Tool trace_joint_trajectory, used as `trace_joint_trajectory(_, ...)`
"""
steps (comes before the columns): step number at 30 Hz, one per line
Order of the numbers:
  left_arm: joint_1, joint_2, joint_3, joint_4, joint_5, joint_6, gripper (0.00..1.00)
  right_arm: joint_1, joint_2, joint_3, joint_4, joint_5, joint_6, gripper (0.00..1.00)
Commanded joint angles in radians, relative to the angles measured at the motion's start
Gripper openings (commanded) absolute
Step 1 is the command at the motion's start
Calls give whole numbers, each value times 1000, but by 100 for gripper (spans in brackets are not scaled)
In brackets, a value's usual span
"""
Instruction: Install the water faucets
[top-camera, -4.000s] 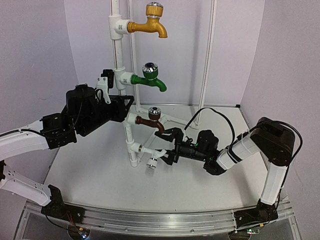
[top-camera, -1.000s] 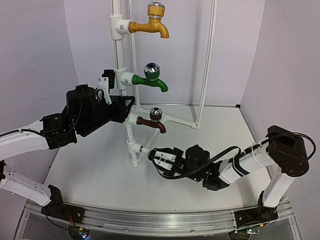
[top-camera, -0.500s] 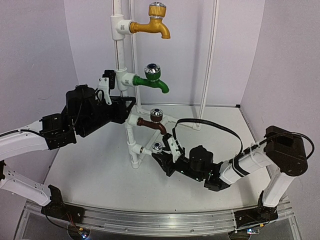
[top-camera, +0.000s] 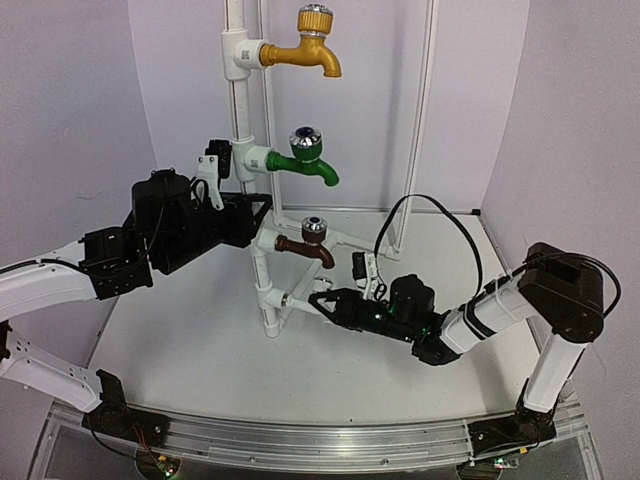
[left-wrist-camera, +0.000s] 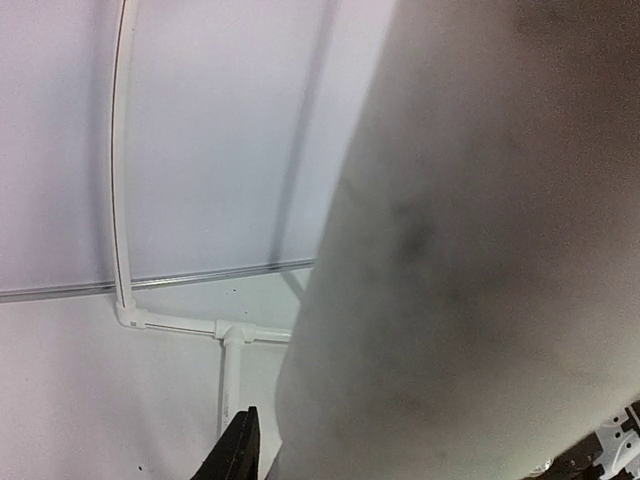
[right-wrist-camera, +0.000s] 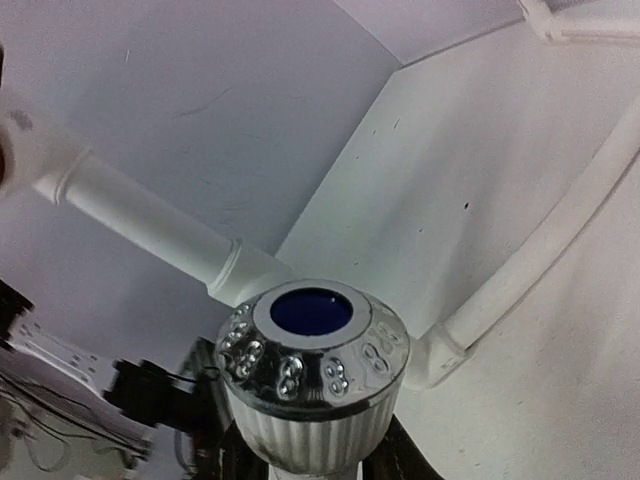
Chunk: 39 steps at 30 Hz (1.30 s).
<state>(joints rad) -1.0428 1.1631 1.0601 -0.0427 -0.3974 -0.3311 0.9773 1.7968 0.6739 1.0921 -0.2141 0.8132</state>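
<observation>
2 dark fingers (right-wrist-camera: 400, 462) of the right gripper (right-wrist-camera: 312, 458) are clamped on the ribbed body of the white faucet (right-wrist-camera: 312, 350). In the wrist view its silver knob with a blue centre faces the lens.

From above, this gripper lies low over the table (top-camera: 190, 350). Its tip is just beside the lowest T-fitting (top-camera: 270, 293), near the foot of the upright white pipe (top-camera: 243, 110). Whether the faucet touches the fitting cannot be told.

3 more faucets sit on the pipe: a brown faucet (top-camera: 305, 243) just above the right gripper, a green faucet (top-camera: 305, 160) higher, and a yellow faucet (top-camera: 305, 50) at the top.

The left gripper (top-camera: 258, 212) meets the pipe between the green and brown ones. A blurred grey surface fills most of its wrist view, so I cannot tell whether its jaws grip the pipe.
</observation>
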Motion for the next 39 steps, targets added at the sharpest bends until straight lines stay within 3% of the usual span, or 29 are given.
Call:
trace_joint_trajectory(1,-17,33,4,-138,149,-264,0,-76,15,42,180,-123,671,6)
trace_joint_trajectory(4,-17,41,8,-138,147,-267,0,-100,56,36,259,-176,923,7)
trace_joint_trajectory(6,-17,42,11,-138,144,-267,0,-110,88,25,363,-175,1010,15)
trace_joint_trajectory(9,-17,42,11,-138,132,-264,0,-133,128,18,435,-195,1034,29)
trace_joint_trajectory(12,-18,43,9,-140,124,-259,0,-163,134,-18,437,-216,927,44)
trace_joint_trajectory(16,-17,36,4,-141,123,-261,0,-177,59,-82,351,-225,607,84)
trace_joint_trajectory(19,-17,30,-1,-143,122,-263,0,-177,-48,-133,224,-197,365,98)
trace_joint_trajectory(24,-17,29,-1,-143,124,-264,0,-177,-261,-146,-210,-109,-192,98)
trace_joint_trajectory(32,-17,29,-2,-147,127,-260,0,-128,-487,-156,-422,-130,-1066,98)
trace_joint_trajectory(35,-17,31,-1,-147,125,-263,0,-80,-491,-113,-485,-123,-1271,98)
trace_joint_trajectory(39,-17,39,6,-147,127,-267,0,-64,-436,-65,-469,-180,-1390,98)
